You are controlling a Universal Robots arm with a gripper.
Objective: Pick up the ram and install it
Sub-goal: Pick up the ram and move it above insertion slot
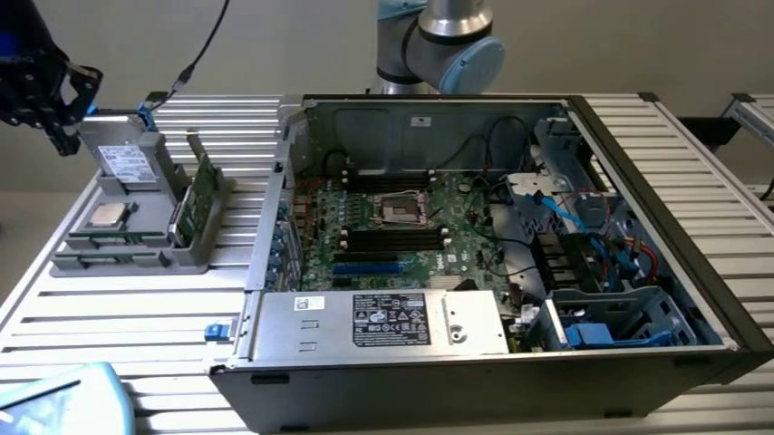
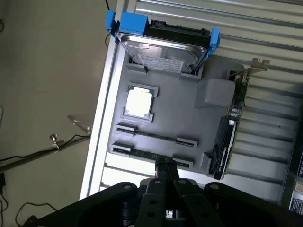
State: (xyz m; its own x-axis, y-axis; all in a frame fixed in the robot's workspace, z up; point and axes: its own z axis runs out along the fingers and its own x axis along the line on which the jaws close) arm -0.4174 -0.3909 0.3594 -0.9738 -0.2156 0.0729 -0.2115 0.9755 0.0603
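Here, jaws pressed together, empty, above the ram [image 2: 142, 153]

**Universal Robots arm [image 1: 426, 23] and gripper [image 2: 164, 164]: external finish**

The arm's joint housings are rounded, silver-grey metal cylinders, and one is closed by a light-blue end cap [image 1: 474, 62]. The gripper is mostly matt black. It has a broad body with rounded shoulders, each carrying a round recessed fastener point, and two narrow fingers [image 2: 179, 187] that taper to slim tips. In the exterior view the gripper head reads as a black, angular assembly with a small blue patch near its upper edge.
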